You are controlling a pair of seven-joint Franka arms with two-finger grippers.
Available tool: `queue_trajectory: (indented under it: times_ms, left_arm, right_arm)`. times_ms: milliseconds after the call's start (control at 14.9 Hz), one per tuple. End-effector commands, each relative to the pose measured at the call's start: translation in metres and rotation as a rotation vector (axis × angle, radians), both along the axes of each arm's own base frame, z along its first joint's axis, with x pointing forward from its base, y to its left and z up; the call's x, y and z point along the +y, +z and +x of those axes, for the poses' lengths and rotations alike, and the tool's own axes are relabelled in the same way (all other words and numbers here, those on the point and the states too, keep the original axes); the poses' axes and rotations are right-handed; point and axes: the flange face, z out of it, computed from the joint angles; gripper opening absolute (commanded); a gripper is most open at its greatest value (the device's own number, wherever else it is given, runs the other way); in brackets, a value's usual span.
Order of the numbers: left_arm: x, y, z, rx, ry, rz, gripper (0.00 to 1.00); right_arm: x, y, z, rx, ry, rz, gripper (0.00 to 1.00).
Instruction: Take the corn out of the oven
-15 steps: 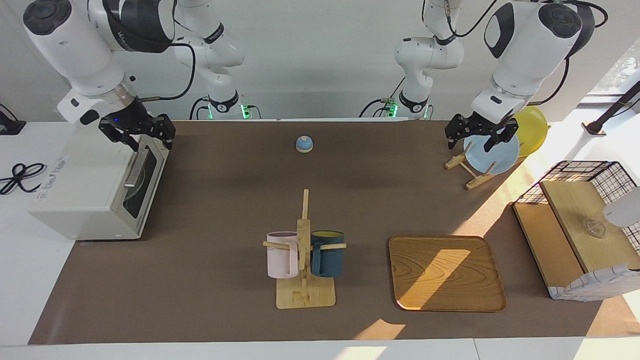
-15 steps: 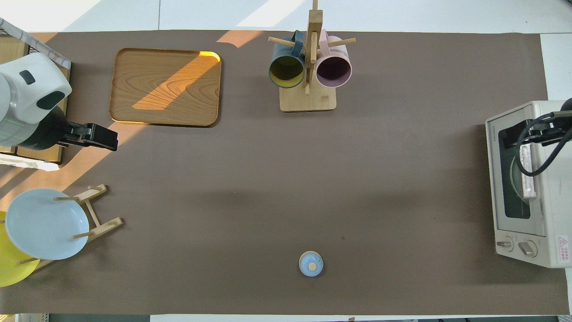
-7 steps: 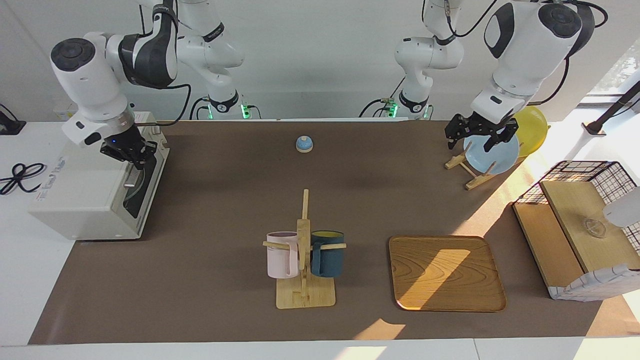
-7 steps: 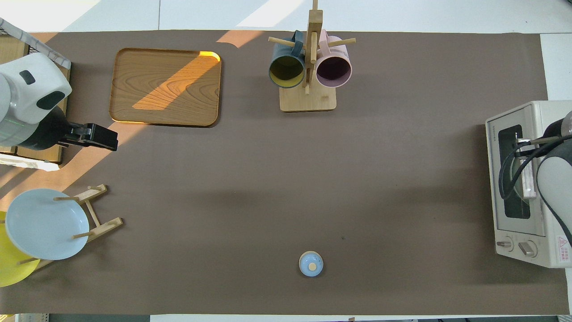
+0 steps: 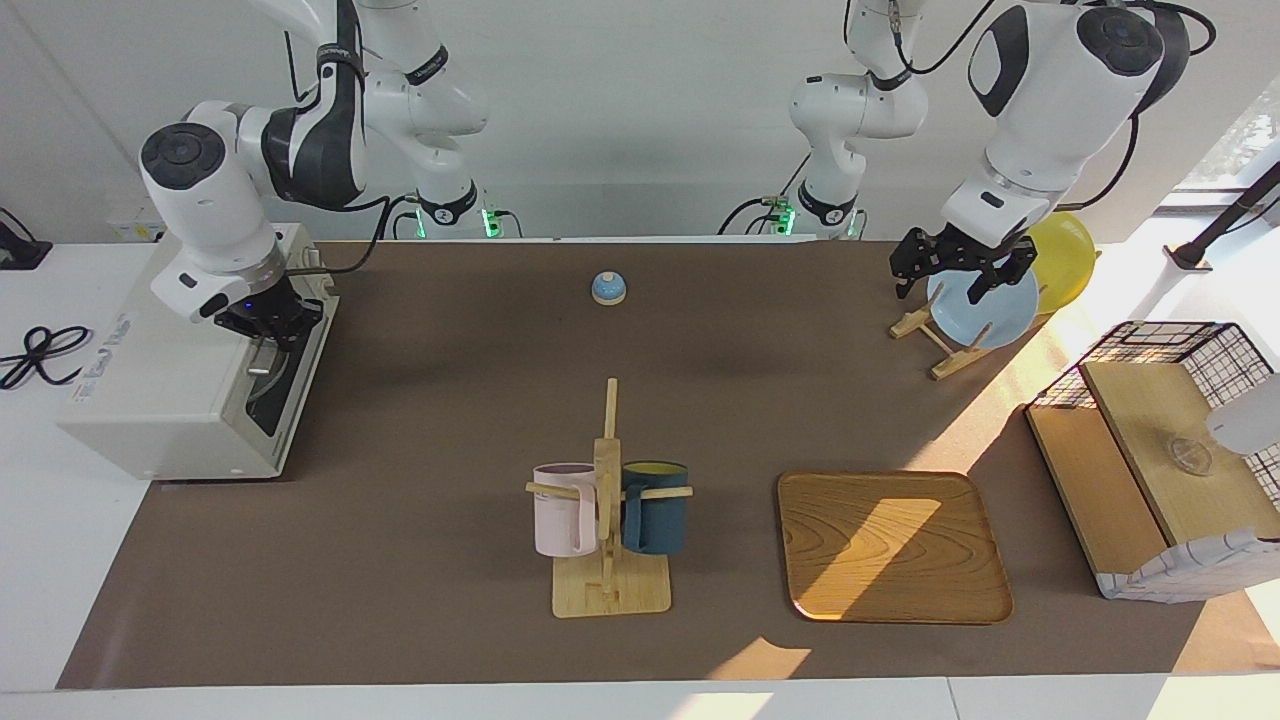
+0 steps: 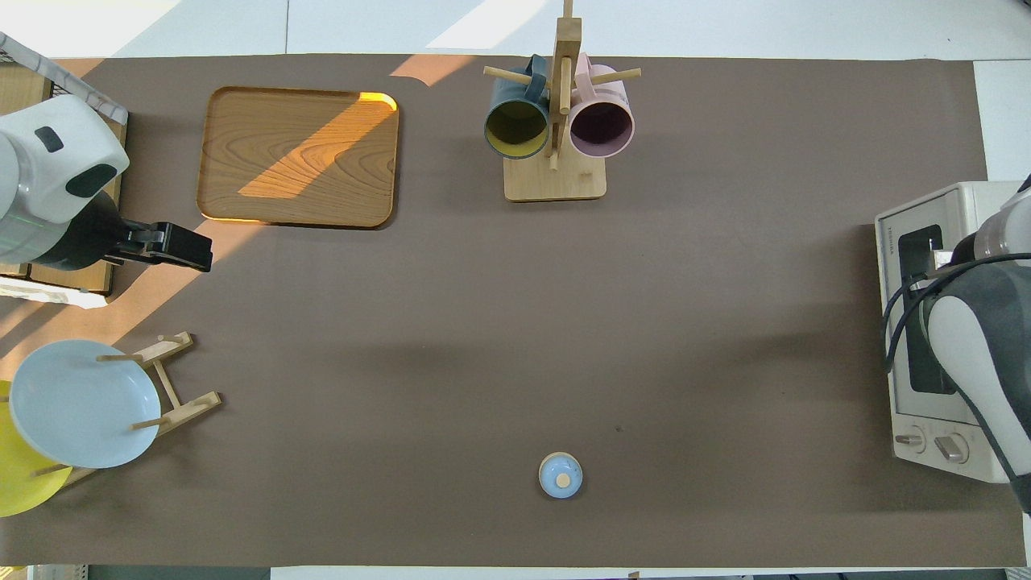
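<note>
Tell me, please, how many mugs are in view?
2. A pink mug and a dark blue mug hang on the wooden mug stand, one on each side of its post. None other shows.

Both robot arms have glossy white rounded shells with dark grey or black joint covers and round dark caps. The right arm (image 5: 230, 170) carries black cables and a black gripper (image 5: 268, 315). The left arm (image 5: 1050, 100) has black cables and a black gripper (image 5: 962, 268). Green lights glow at both bases.
</note>
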Motion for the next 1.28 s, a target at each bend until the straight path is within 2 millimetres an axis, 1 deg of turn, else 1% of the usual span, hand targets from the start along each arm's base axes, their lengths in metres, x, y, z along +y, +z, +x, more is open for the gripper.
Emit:
queue_trajectory:
  times_ms: [0, 134, 202, 336, 538, 605, 672, 874, 1008, 1075, 1209]
  left_arm:
    - [0.003, 0.002, -0.001, -0.014, -0.003, 0.017, 1.00]
    - [0.002, 0.002, -0.001, -0.014, -0.005, 0.017, 1.00]
    - [0.002, 0.002, -0.001, -0.014, -0.005, 0.017, 1.00]
    - [0.003, 0.002, -0.001, -0.014, -0.003, 0.017, 1.00]
    - [0.002, 0.002, -0.001, -0.014, -0.005, 0.017, 1.00]
    - [0.003, 0.002, -0.001, -0.014, -0.003, 0.017, 1.00]
    - [0.002, 0.002, -0.001, -0.014, -0.005, 0.017, 1.00]
    - [0.003, 0.002, -0.001, -0.014, -0.003, 0.017, 1.00]
    - [0.002, 0.002, -0.001, -0.014, -0.005, 0.017, 1.00]
    - [0.002, 0.002, -0.001, -0.014, -0.005, 0.017, 1.00]
    - [0.002, 0.002, -0.001, -0.012, -0.005, 0.017, 1.00]
  right_arm:
    - [-0.009, -0.004, -0.006, 0.007, 0.045, -0.033, 0.00]
    - [-0.007, -0.006, -0.006, 0.002, 0.048, -0.031, 0.00]
    - [-0.004, -0.003, -0.004, 0.003, 0.056, -0.033, 0.00]
    - [-0.004, 0.008, 0.003, 0.018, 0.055, -0.040, 0.00]
    - [-0.007, 0.014, 0.004, 0.057, 0.170, -0.088, 0.00]
    - [-0.007, 0.016, 0.005, 0.063, 0.180, -0.091, 0.00]
    - [-0.008, 0.023, 0.005, 0.065, 0.177, -0.092, 0.00]
    - [-0.008, 0.027, 0.005, 0.077, 0.183, -0.092, 0.00]
    - [-0.008, 0.035, 0.007, 0.074, 0.212, -0.090, 0.00]
    - [-0.008, 0.036, 0.007, 0.078, 0.214, -0.091, 0.00]
    - [-0.015, 0.032, 0.003, 0.081, 0.213, -0.081, 0.00]
